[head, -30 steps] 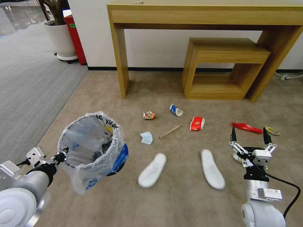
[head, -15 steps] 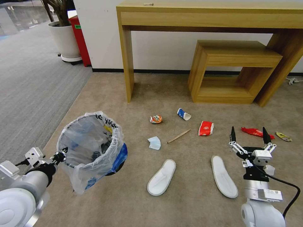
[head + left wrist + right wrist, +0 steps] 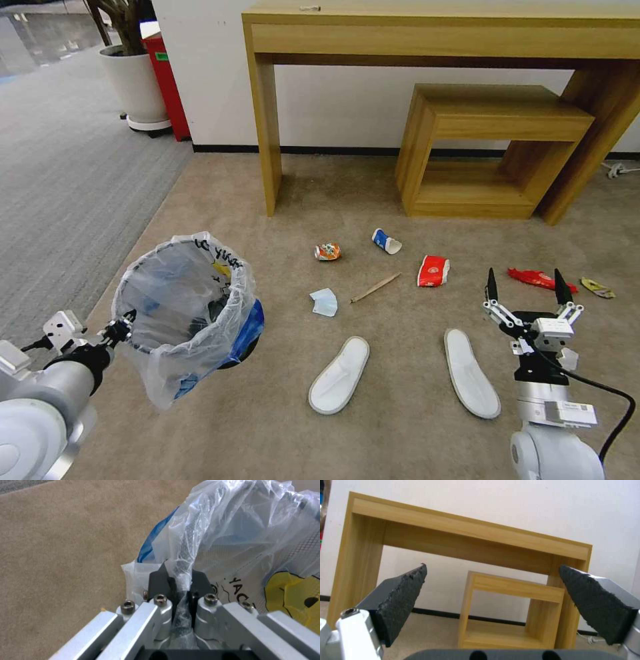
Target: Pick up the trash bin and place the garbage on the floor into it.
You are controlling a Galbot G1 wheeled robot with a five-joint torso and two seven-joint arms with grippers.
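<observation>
The trash bin (image 3: 190, 307), round and dark with a clear lettered bag and blue plastic low down, hangs above the carpet at my left. My left gripper (image 3: 122, 327) is shut on its rim, with the bag pinched between the fingers (image 3: 160, 582). On the floor lies the garbage: two white slippers (image 3: 339, 375) (image 3: 471, 382), a blue mask (image 3: 325, 302), a wooden stick (image 3: 375, 287), a crushed can (image 3: 327, 251), a paper cup (image 3: 387, 241), a red-and-white wrapper (image 3: 433, 271), a red wrapper (image 3: 533, 278) and a yellow wrapper (image 3: 597, 287). My right gripper (image 3: 524, 285) stands open and empty, above the floor near the right slipper.
A tall wooden table (image 3: 440, 40) stands against the wall with a smaller wooden shelf unit (image 3: 493, 150) under it. A potted plant (image 3: 137, 80) and a red box (image 3: 167, 73) are at the back left. Grey flooring (image 3: 60, 193) borders the beige carpet.
The whole view shifted as the camera moved, first leftward across the litter. The bin and left gripper now sit slightly higher and farther left. The right gripper stays open.
</observation>
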